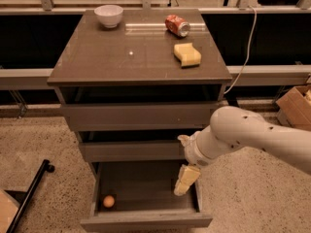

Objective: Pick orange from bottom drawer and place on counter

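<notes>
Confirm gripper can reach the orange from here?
Probably yes: the bottom drawer is open, the orange sits bare at its front left, and the gripper hangs over its right side, nothing between.

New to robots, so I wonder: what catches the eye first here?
A bulky white arm enters from the right, its gripper hanging over the open bottom drawer. A small orange lies in that drawer's front left corner. The counter above holds a bowl, can and sponge.
</notes>
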You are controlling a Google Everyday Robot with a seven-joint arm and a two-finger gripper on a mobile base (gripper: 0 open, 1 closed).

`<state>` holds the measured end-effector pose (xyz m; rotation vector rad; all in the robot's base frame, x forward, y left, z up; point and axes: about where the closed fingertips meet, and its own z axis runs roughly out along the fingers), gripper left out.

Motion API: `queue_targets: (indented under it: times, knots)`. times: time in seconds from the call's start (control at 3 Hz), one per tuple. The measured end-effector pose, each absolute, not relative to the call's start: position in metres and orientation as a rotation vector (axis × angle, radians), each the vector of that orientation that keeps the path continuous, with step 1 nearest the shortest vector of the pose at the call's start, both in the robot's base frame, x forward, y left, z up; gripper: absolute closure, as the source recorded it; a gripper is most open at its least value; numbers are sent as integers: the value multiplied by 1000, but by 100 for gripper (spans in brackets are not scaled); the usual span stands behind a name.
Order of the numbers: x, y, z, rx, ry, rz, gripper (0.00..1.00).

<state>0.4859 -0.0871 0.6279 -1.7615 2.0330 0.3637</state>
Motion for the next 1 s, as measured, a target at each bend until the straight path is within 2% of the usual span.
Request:
queue_targets:
  times: [0.67, 1.0]
  knots:
    - [514, -49, 512, -1782, 1987, 493, 0]
    - [514, -49, 512, -1782, 1987, 493, 0]
